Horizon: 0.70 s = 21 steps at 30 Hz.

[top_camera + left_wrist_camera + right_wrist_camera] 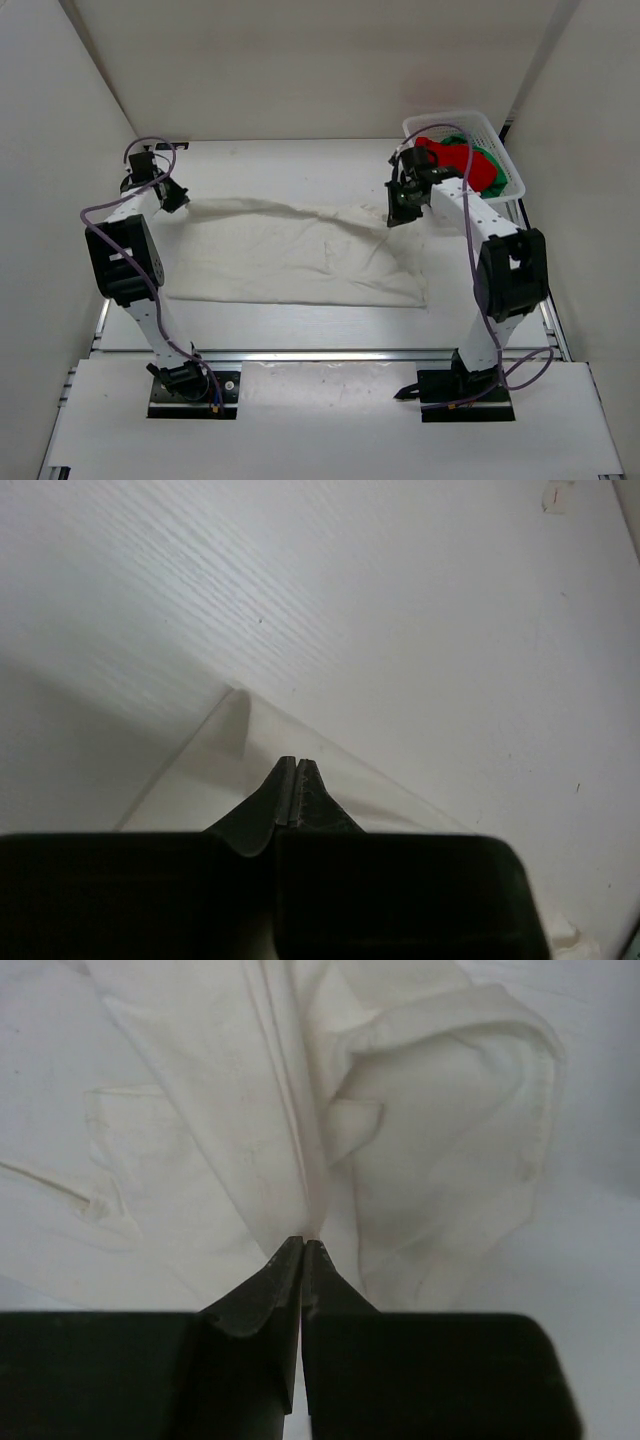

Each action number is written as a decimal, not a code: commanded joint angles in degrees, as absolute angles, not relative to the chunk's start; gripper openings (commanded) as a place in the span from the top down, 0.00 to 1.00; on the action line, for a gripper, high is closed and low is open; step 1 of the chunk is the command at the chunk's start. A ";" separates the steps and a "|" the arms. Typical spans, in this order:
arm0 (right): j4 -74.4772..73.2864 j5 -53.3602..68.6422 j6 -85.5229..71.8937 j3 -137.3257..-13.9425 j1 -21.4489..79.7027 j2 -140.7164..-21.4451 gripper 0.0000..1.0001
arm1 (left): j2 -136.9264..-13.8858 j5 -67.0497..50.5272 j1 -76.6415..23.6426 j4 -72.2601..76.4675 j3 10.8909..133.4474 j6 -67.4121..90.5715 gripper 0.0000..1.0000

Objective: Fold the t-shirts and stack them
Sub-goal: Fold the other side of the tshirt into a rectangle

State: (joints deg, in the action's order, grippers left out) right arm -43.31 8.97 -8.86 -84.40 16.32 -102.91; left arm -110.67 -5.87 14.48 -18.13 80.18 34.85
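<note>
Right wrist view: white t-shirt (pixel 200 1110) runs off the top and left edges, pinched bit buried between the right claw (pixel 302 1245) tips. Left wrist view, it's too washed out against the table (pixel 400 580) to trace. From above, red t-shirt (pixel 445 155) and green t-shirt (pixel 499 166) are bunched in the basket (pixel 470 118), partly behind the right arm (pixel 470 210).

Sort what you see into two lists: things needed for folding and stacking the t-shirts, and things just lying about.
Needed: white t-shirt, red t-shirt, green t-shirt.
Lying about: basket holding the red and green ones, table.
</note>
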 commanded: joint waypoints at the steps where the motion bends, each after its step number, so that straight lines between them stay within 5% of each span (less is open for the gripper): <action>1: -34.20 5.28 -11.95 -79.48 15.65 -94.24 1.00 | -105.74 -9.83 16.43 -14.94 77.62 36.39 1.00; 21: -21.90 2.37 -21.87 -39.05 19.42 -65.93 1.00 | -95.28 -14.84 24.68 -6.86 54.42 41.29 1.00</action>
State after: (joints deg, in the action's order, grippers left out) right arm -26.30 2.85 -18.09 -43.66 18.04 -69.21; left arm -98.41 -13.23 21.50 -9.74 58.35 38.57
